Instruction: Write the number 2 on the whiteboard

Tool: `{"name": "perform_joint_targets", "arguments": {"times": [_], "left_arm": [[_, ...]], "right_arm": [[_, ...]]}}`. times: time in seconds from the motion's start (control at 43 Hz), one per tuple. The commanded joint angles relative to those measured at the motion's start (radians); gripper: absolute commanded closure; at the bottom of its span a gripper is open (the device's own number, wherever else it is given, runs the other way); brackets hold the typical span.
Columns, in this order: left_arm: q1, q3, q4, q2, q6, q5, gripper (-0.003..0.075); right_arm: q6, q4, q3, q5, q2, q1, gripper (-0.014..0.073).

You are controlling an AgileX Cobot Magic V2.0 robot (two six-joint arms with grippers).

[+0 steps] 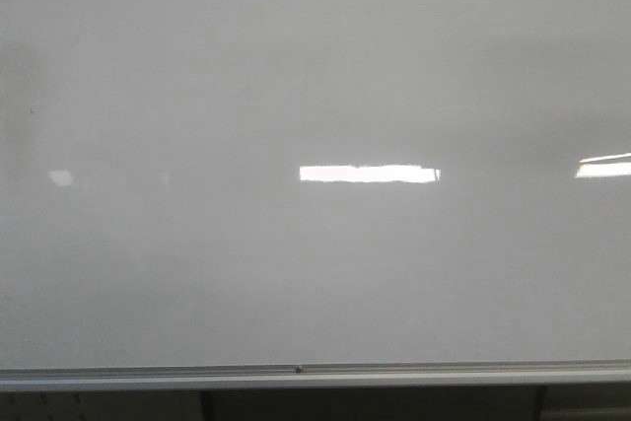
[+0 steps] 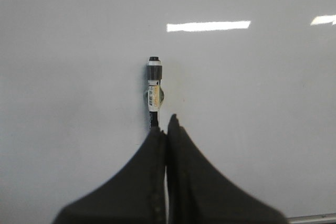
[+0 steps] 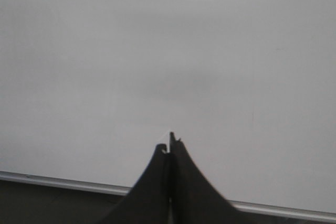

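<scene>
Once the left tool (image 2: 164,129) is pinching the marker (image 2: 154,85) and the right tool (image 3: 169,148) pressed together empty, the tip should meet the blank whiteboard (image 1: 315,76) gently and squarely.

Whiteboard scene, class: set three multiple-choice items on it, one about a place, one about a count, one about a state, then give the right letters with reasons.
1. Where is the marker?
A. On the whiteboard
B. Lying on the frame
C. Clamped in the right gripper

2. How many digits are drawn on the whiteboard in the front view?
A. Two
B. One
C. None

3. What is the state of the right gripper?
A. Wide open
B. Shut with nothing between its fingers
C. Shut on a cloth

Answers: 1 A, the left wrist view shows the marker on the board beyond the closed fingers. 2 C, the board shows only bright light reflections. 3 B, its fingers meet and nothing shows between them.
</scene>
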Motion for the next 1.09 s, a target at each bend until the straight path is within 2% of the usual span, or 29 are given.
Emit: {"name": "perform_joint_targets", "arguments": {"times": [0.0,0.14,0.21,0.279,0.396,0.489,0.582,0.791,1.071], "left_arm": [[-0.001,-0.026,-0.015,0.015,-0.002,-0.061,0.0740],[-0.001,-0.026,-0.015,0.015,-0.002,-0.057,0.0728],[-0.001,-0.026,-0.011,0.015,-0.002,-0.057,0.0670],[-0.001,-0.026,-0.004,0.015,-0.002,-0.057,0.0545],[-0.001,-0.026,-0.004,0.015,-0.002,-0.057,0.0279],[-0.001,-0.026,-0.004,0.016,-0.002,-0.057,0.0186],[-0.001,-0.026,-0.004,0.022,-0.002,-0.057,0.0186],[-0.001,-0.042,-0.004,0.119,-0.002,-0.035,0.0186],[-0.001,-0.126,-0.002,0.363,-0.002,-0.012,0.0186]], "right_arm": [[-0.001,-0.005,-0.027,-0.057,0.023,-0.005,0.0664],[-0.015,-0.006,-0.027,-0.040,0.026,-0.005,0.0659],[-0.038,-0.006,-0.027,-0.031,0.026,-0.005,0.0623],[-0.048,-0.006,-0.027,-0.023,0.026,-0.005,0.0522],[-0.049,-0.006,-0.027,-0.022,0.026,-0.005,0.0244],[-0.049,-0.006,-0.027,-0.024,0.026,-0.005,0.0071],[-0.049,-0.006,-0.027,-0.024,0.026,-0.005,0.0001],[-0.049,-0.006,-0.027,-0.024,0.026,-0.005,0.0001],[-0.049,-0.005,-0.027,-0.024,0.026,-0.005,0.0001]]}}
